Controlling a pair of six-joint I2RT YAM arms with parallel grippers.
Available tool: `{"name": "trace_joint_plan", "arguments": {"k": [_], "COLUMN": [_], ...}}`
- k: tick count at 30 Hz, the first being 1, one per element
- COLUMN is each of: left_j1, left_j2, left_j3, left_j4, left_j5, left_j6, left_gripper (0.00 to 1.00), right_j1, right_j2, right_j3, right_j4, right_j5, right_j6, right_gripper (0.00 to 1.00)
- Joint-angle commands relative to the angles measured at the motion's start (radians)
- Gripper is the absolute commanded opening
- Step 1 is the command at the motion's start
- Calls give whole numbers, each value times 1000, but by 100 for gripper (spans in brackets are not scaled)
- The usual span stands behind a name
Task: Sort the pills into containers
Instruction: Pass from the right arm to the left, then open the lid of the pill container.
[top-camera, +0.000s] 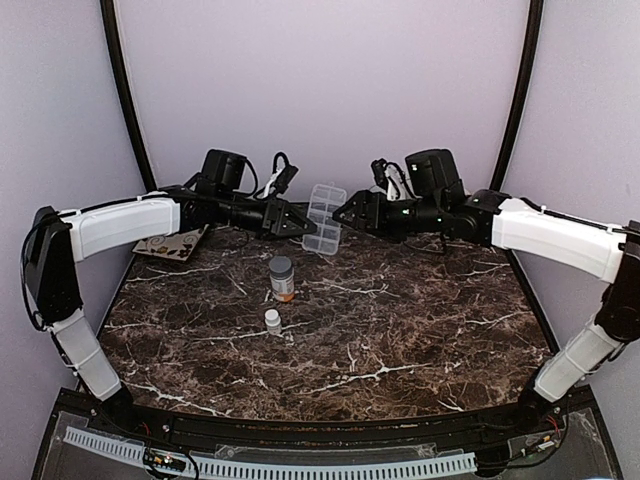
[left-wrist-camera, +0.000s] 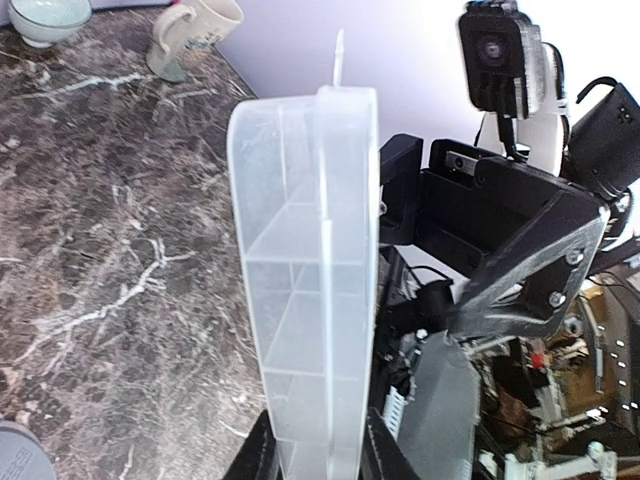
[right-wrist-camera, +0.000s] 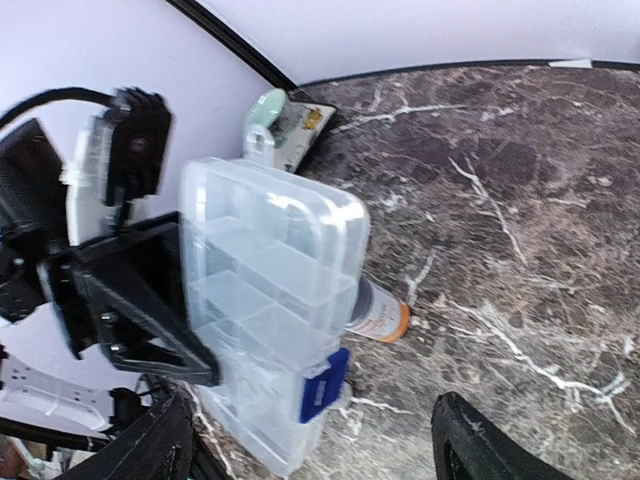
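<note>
Over the far middle of the bench (top-camera: 400, 330), your left pincer (top-camera: 302, 227) pinches the box (top-camera: 323, 218) by one long side and holds it up off the stone. Its long axis runs crosswise to the left fingers. Your right pincer (top-camera: 346, 212) sits just beside the box on the other side, fingers spread wide with nothing between them. So the box lies between your two arms, gripped by the left and apart from the right, though near it.

From the right wrist, the box is ahead and a little left of the gap between the fingers. Its broad face is turned to you and its blue latch (right-wrist-camera: 323, 385) is at the lower, nearer end. The next move probably turns on that latch, but I cannot tell whether it is fastened.

The box is flat, clear plastic, and thin walls split it into compartments (right-wrist-camera: 250, 270); those that show look empty. The amber bottle (top-camera: 282, 278) and white bottle (top-camera: 272, 320) stand on the bench nearer you, well apart from both pincers.
</note>
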Motion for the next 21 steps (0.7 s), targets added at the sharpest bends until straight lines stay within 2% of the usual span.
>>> {"name": "trace_joint_plan", "arguments": {"k": [1, 4, 8, 21], "left_j1": [26, 42, 60, 64], "left_j2": [45, 70, 77, 98], "left_j3": [62, 81, 72, 52], "left_j4": [-19, 5, 97, 192], "left_j5": [191, 270, 355, 443], "left_j6": [-25, -51, -118, -188], "left_gripper": [0, 0, 0, 0], "right_j1": [-43, -75, -96, -102], "right_j2": [-66, -97, -106, -7], "right_j3": [-96, -171, -199, -235], "right_j4": [239, 350, 367, 628], "right_j5": [-144, -226, -261, -419], "right_j6": [41, 97, 103, 266], "right_gripper": [81, 79, 78, 67]}}
